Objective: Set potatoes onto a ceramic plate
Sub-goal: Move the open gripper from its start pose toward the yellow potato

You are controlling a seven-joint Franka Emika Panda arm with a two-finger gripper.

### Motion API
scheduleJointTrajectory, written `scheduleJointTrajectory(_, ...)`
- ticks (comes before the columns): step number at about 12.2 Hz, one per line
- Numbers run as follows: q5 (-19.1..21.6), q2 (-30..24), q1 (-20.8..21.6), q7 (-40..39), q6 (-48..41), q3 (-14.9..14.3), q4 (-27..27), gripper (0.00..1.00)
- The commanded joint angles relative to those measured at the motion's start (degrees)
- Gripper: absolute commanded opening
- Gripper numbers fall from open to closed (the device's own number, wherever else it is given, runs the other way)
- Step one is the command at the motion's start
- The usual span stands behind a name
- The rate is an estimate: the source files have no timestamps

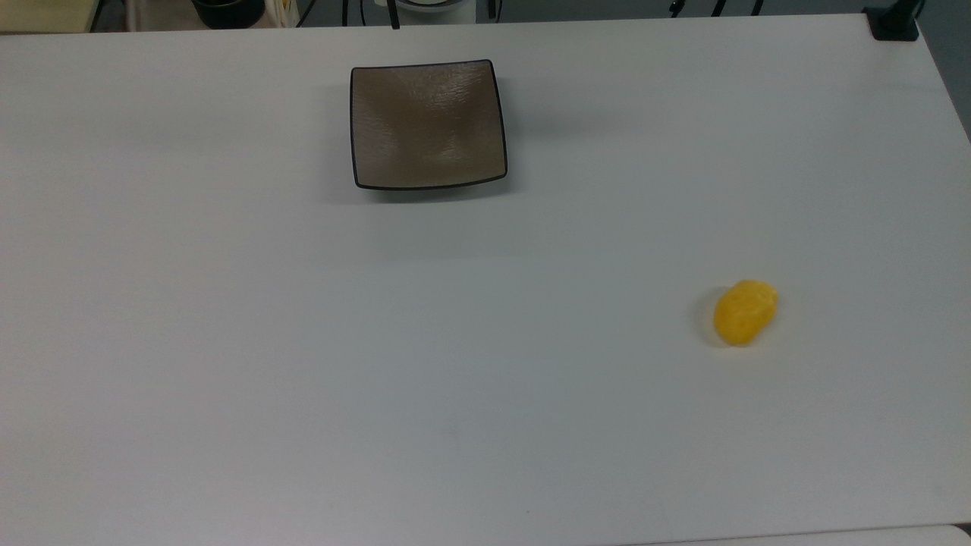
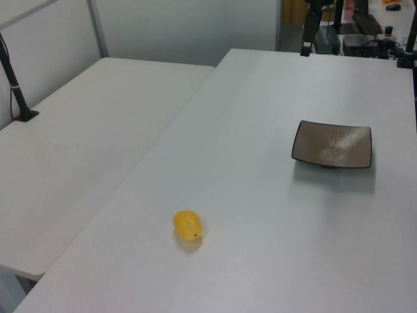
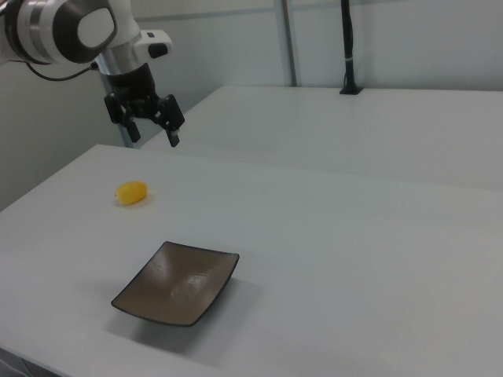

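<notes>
One potato (image 3: 131,192) lies on the table away from the spread, empty fingers (image 3: 134,132)

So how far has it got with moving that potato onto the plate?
Nothing looks done yet. The potato lies on the table, well apart from the plate, which holds nothing. The gripper hangs open in the air above the table, holding nothing. Grasping, carrying and placing all remain.
</notes>
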Motion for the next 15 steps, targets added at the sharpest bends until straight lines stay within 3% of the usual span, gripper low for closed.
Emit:
scheduleJointTrajectory(1, 0.5, -0.2, -0.1, -1.6, 1.0, 0.3, -1.2, 1.00)
scheduleJointTrajectory(15, 0.9, 1.5, 1.4, -0.9, 0.8, 0.4, -1.6, 1.00)
